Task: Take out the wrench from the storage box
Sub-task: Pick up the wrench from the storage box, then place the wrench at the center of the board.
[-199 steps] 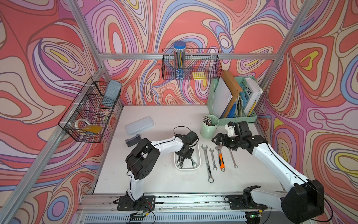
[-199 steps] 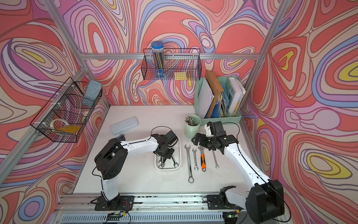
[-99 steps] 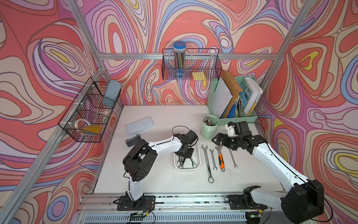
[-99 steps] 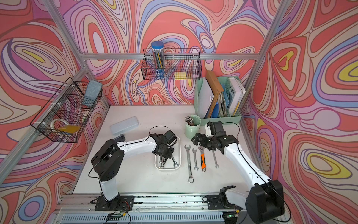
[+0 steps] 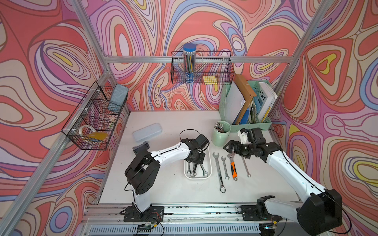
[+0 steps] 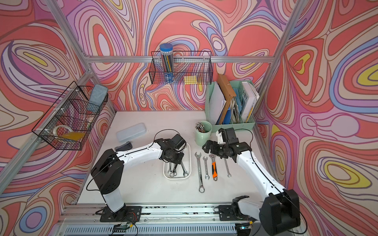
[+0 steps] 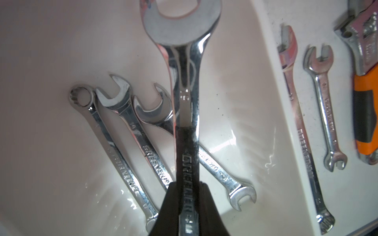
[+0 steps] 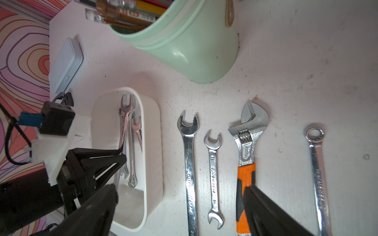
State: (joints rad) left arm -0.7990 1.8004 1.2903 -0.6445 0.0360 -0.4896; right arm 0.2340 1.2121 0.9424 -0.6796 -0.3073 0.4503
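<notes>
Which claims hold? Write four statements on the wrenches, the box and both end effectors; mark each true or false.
1. The left end effector grips a wrench over the storage box. True.
2. The storage box is otherwise empty. False: three wrenches lie on its floor.
3. The right end effector is shut on the adjustable wrench. False: it is open and holds nothing.
4. On the table, four tools lie beside the box. True.

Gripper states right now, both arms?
Left gripper: closed on a wrench over the storage box.
Right gripper: open, holding nothing.
</notes>
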